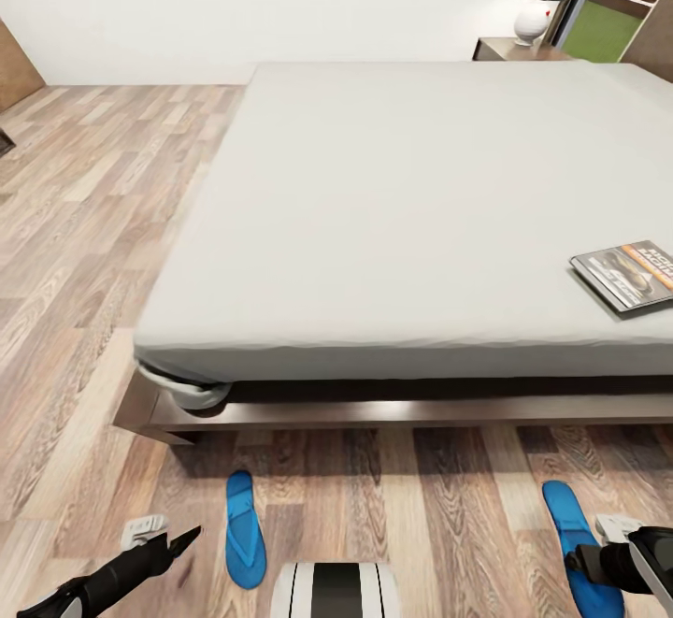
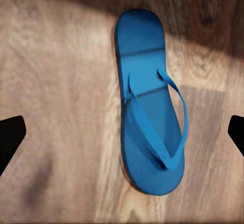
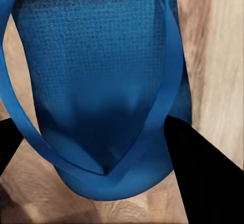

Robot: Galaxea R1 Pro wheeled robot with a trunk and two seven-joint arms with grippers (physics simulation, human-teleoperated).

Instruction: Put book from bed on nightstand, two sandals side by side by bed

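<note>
Under right tool (image 3: 96,148): right sandal (image 3: 101,82), spread fingers straddling its toe end. Left tool (image 2: 122,137) released over left sandal (image 2: 150,107).

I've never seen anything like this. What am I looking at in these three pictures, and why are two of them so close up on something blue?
This is a simulated two-armed robot standing at the side of a bed. The big picture comes from a camera on its head, looking down over both arms. The other two come from cameras on its wrists, looking along the gripper fingers.

A book lies on the mattress near the right edge. Two blue sandals sit on the wood floor, well apart. The left sandal lies below the left gripper, whose dark fingertips stand wide apart. The right gripper is very close over the right sandal, with a finger on each side, but nothing looks pinched yet. Far back, a lamp stands on a nightstand.
</note>
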